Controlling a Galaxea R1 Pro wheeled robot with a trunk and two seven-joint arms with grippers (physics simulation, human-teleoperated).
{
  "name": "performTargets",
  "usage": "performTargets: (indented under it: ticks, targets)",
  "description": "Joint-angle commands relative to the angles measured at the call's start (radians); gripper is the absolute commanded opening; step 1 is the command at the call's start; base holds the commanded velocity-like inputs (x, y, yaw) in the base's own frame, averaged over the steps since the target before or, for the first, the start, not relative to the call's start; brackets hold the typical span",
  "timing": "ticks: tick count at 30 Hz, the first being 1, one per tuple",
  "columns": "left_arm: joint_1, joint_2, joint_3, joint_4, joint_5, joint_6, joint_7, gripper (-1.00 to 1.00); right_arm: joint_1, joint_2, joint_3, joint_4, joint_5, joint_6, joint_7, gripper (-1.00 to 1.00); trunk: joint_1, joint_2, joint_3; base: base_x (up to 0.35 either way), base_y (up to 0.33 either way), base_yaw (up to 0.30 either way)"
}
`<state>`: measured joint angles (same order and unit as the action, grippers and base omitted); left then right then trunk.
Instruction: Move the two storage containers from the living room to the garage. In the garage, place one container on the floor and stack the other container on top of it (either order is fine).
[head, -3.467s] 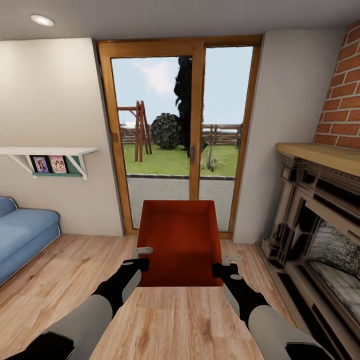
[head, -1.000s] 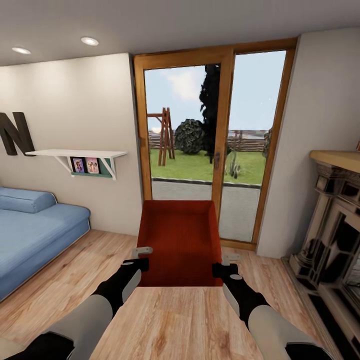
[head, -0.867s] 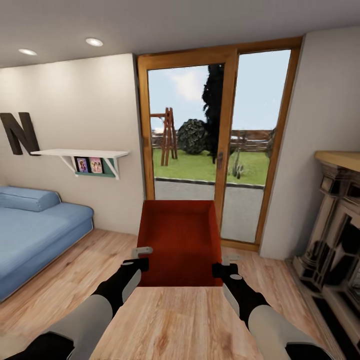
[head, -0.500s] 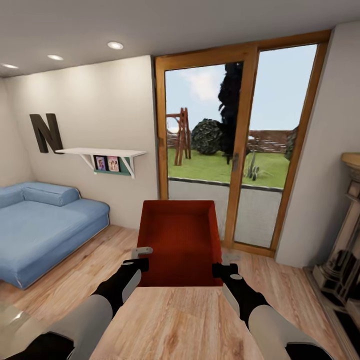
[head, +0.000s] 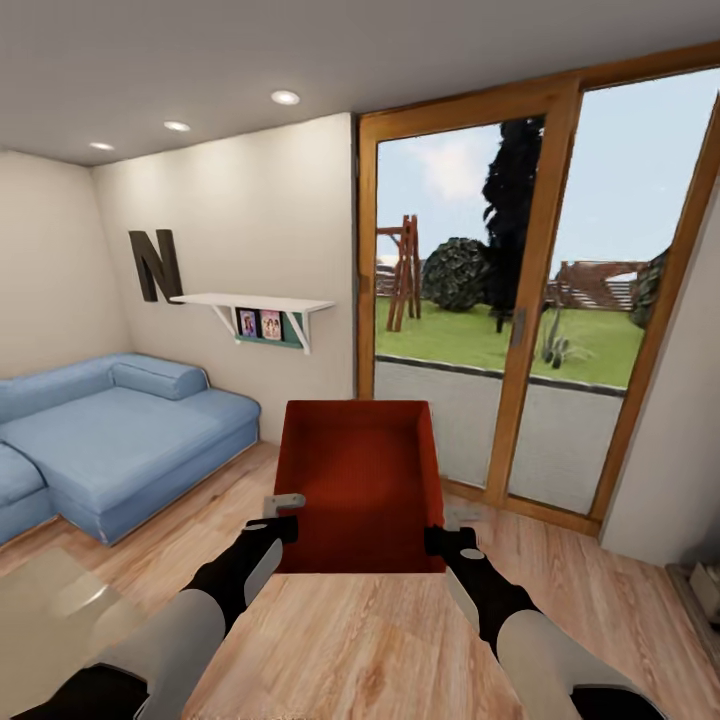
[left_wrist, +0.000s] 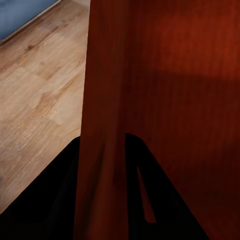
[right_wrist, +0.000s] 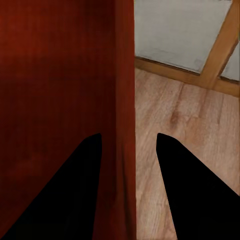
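Observation:
A red-orange open-top storage container (head: 358, 480) hangs in front of me above the light wood planks of the living room. My left gripper (head: 284, 512) is shut on its left side wall and my right gripper (head: 450, 530) is open around its right side wall. In the left wrist view the container's wall (left_wrist: 107, 100) runs between the two dark fingers (left_wrist: 45, 200) of the left gripper (left_wrist: 102, 200). In the right wrist view the other wall (right_wrist: 125, 75) stands between the right gripper's open fingers. The bin's inside looks empty.
A blue sofa (head: 110, 440) stands along the left wall under a white shelf (head: 255, 303) and a dark letter N (head: 155, 264). Wood-framed glass doors (head: 525, 300) stand ahead and to the right. A pale translucent tabletop (head: 60, 615) lies at the lower left.
The whole view has swung left: the doors slid right, the fireplace left the picture and more sofa came in. The container and both grippers keep their places before me.

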<state>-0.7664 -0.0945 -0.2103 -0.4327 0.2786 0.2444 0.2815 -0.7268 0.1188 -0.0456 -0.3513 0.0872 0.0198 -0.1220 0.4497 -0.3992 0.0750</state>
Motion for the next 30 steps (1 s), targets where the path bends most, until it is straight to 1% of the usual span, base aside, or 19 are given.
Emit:
performTargets:
  ticks: [1, 30]
  targets:
    - [0.0, 0.001, 0.002, 0.0, 0.001, 0.007, 0.015, -1.0, 0.0, 0.001, -0.021, -0.005, 0.02, 0.002, -0.004, -1.0, 0.0, -0.001, 0.0, 0.0, 0.0, 0.273]
    - [0.0, 0.004, 0.003, 0.002, 0.001, 0.004, 0.015, -1.0, 0.0, 0.002, -0.02, -0.005, 0.02, 0.002, -0.004, -1.0, 0.0, -0.001, 0.0, 0.0, 0.0, 0.273]
